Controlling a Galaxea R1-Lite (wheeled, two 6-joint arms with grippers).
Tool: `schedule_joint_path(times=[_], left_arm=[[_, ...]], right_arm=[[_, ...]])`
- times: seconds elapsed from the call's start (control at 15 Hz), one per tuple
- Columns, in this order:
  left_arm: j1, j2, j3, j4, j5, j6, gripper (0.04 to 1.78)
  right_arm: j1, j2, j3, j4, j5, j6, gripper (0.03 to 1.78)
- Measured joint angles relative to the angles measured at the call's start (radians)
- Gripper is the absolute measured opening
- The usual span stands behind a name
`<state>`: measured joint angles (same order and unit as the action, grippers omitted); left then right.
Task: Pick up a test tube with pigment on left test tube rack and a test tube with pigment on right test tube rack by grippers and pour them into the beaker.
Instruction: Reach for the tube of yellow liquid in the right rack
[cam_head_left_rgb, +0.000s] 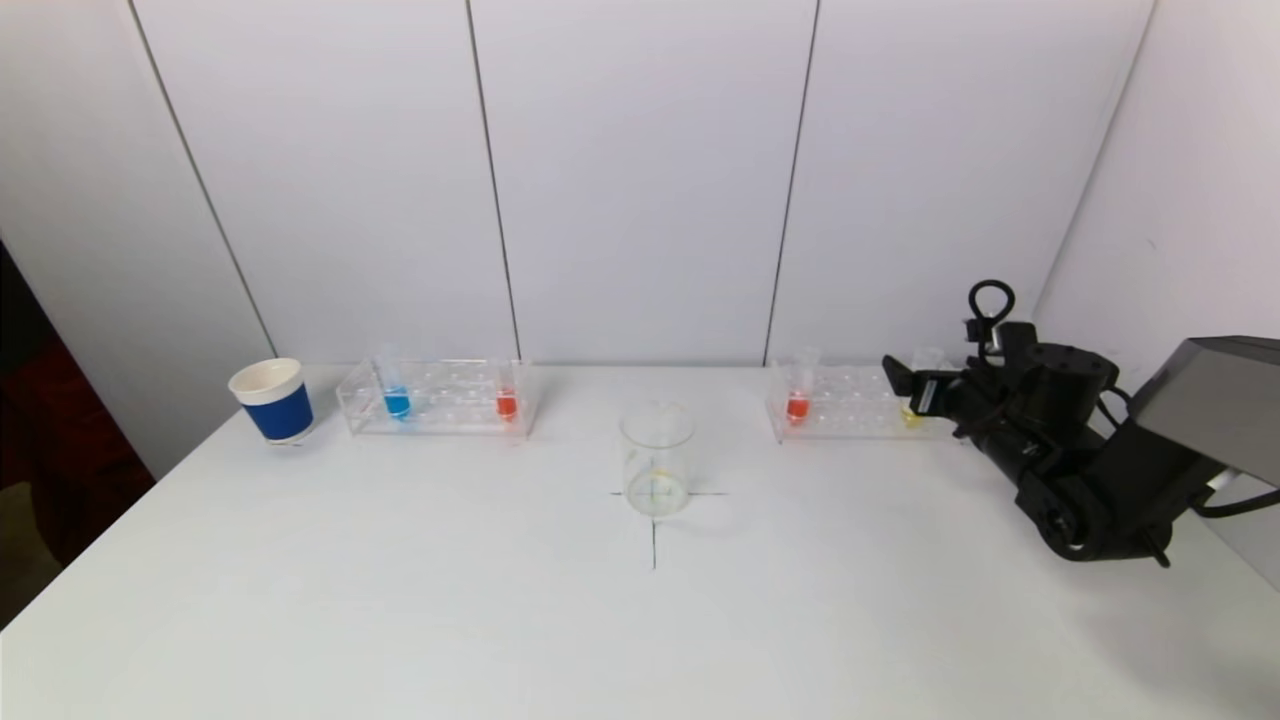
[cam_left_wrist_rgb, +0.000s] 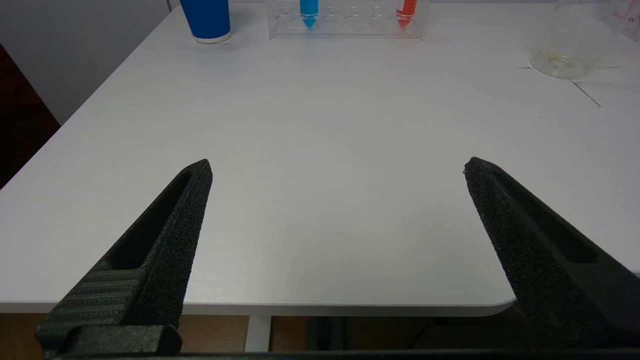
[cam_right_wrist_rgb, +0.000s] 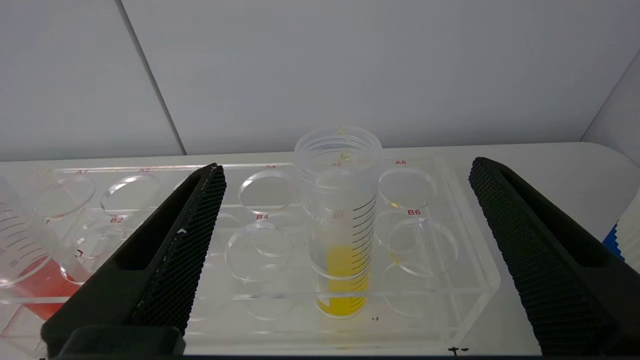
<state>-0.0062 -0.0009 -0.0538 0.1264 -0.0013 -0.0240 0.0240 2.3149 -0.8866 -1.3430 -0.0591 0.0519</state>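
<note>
Yellow pigment fills the bottom of a test tube (cam_right_wrist_rgb: 340, 235) standing upright in the right rack (cam_head_left_rgb: 850, 405), in a hole toward that rack's right end, and the right hand (cam_right_wrist_rgb: 345, 172) is level with it, spread wide with a finger on either side and touching nothing. A second tube with red pigment (cam_head_left_rgb: 798, 405) stands at the same rack's left end. Across the desk (cam_head_left_rgb: 500, 620) the left rack (cam_head_left_rgb: 437, 398) holds a blue tube (cam_head_left_rgb: 397, 400) and a red-orange tube (cam_head_left_rgb: 506, 403), with a blue paper cup (cam_head_left_rgb: 272, 400) just beside it. Between the racks the clear beaker (cam_head_left_rgb: 656, 460) sits on a cross mark. Near the desk's front edge hangs the left hand (cam_left_wrist_rgb: 337, 165), also spread wide and holding nothing.
</note>
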Motion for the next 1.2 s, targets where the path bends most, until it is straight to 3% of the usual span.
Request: schedule_joint_path(times=[1.2], left_arm=[[0.000,0.000,0.000,0.000,0.000,0.000,1.76]], right_arm=[[0.007,0.052,-0.030,-0.050,-0.003,-0.008,1.77]])
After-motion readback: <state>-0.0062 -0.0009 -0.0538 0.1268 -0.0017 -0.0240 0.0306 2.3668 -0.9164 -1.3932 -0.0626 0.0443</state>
